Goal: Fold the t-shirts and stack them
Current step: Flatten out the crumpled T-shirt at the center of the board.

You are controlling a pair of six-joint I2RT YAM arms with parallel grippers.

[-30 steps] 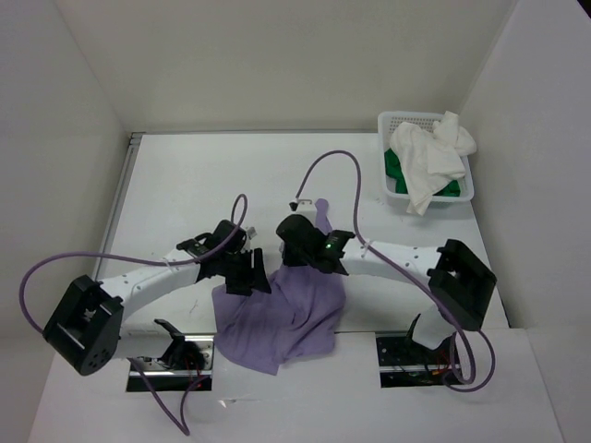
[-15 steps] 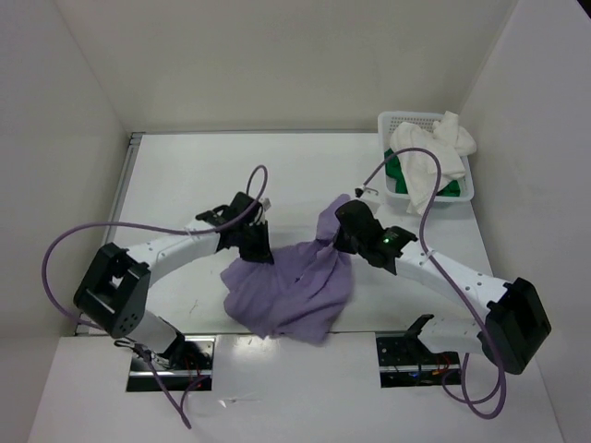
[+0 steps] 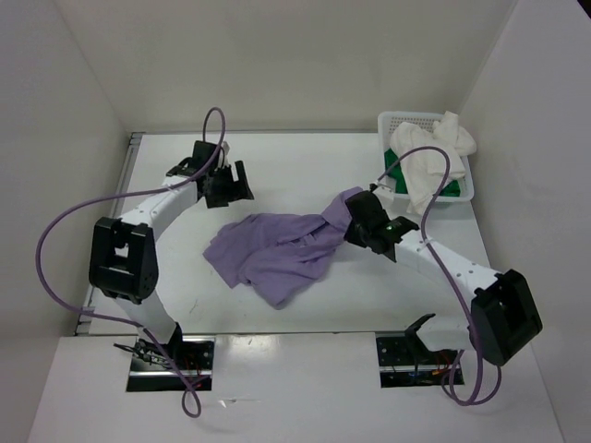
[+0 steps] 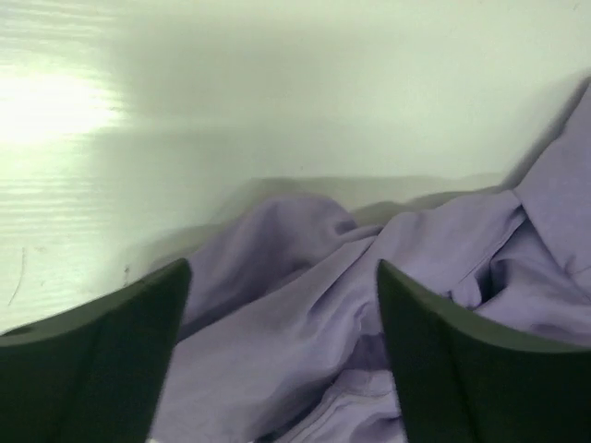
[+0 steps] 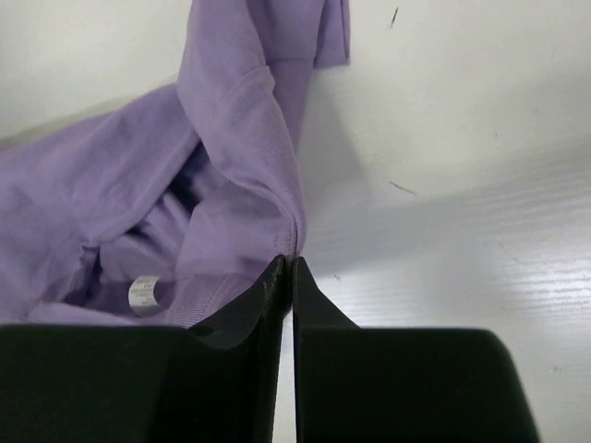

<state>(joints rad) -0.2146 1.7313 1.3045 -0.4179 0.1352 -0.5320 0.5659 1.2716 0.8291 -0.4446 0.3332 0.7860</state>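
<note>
Your left gripper (image 3: 231,187) hangs over the bare bench (image 3: 277,157) at about 10 o'clock in the top view. Its jaws are spread wide and nothing sits between them. From above it is apart from the purple shirt (image 3: 272,254), which lies toward its 5 o'clock. In the left wrist view the two dark fingers (image 4: 92,360) stand far apart at the lower corners. Rumpled purple cloth fills the space beyond them, and bare white bench runs on toward 12 o'clock.

The purple shirt lies crumpled near the middle of the bench, unfolded. Its broad, wrinkled end spreads toward 8 o'clock. The other end gathers into a bunched strip that climbs toward 2 o'clock.

Your right gripper (image 3: 353,210) has that bunched end. It is clenched on a folded edge of the purple shirt at the cloth's 2 o'clock tip. In the right wrist view the fingers (image 5: 268,305) are pressed together, and the folded edge runs straight down into their tips. A small white label (image 5: 143,293) shows inside the cloth at the tips' 9 o'clock. At their 3 o'clock the bench is bare.

The basket (image 3: 406,115) sits in the bench's 1 o'clock corner, near the right gripper but not touching it. The white shirt (image 3: 425,161) is heaped in it and spills over the rim toward 6 o'clock. The green shirt (image 3: 395,168) lies under the white one, showing at the basket's 9 o'clock side and again at its 5 o'clock corner.
</note>
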